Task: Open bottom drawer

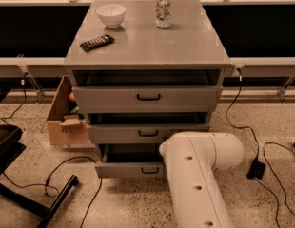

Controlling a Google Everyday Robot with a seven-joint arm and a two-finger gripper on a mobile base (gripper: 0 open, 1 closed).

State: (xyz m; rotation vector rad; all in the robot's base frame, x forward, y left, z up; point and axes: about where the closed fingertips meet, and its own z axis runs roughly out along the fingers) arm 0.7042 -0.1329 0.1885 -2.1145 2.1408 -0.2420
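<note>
Low at the right of the camera view, only a thick white arm link [201,184], rising from the bottom edge and ending in a rounded joint that covers the right end of the bottom drawer [128,169]. Gripper spread wide but out of sight, so impossible to tell whether touching anything. Ahead of the drawer and left of the arm, a stretch of speckled floor [133,203] crossed by a thin black cable [93,196]. Further left, a black chair leg [56,202] lying slantwise. Just beside the cabinet's left flank, an open cardboard box [62,125]. Off to the right, more cables and a small black power brick [256,169] on the floor. Lowest of three in the grey cabinet [147,49], just above the floor: flat grey front, shortest of the three, with a small black loop handle [150,170] near the arm's edge. Front standing out from the carcass, a dark gap showing above it. Middle drawer [133,133] and top drawer [147,98] likewise showing dark gaps above their fronts. Up on the cabinet top, a white bowl [111,15], a can [162,11] and a dark flat bar-shaped object [96,42].
</note>
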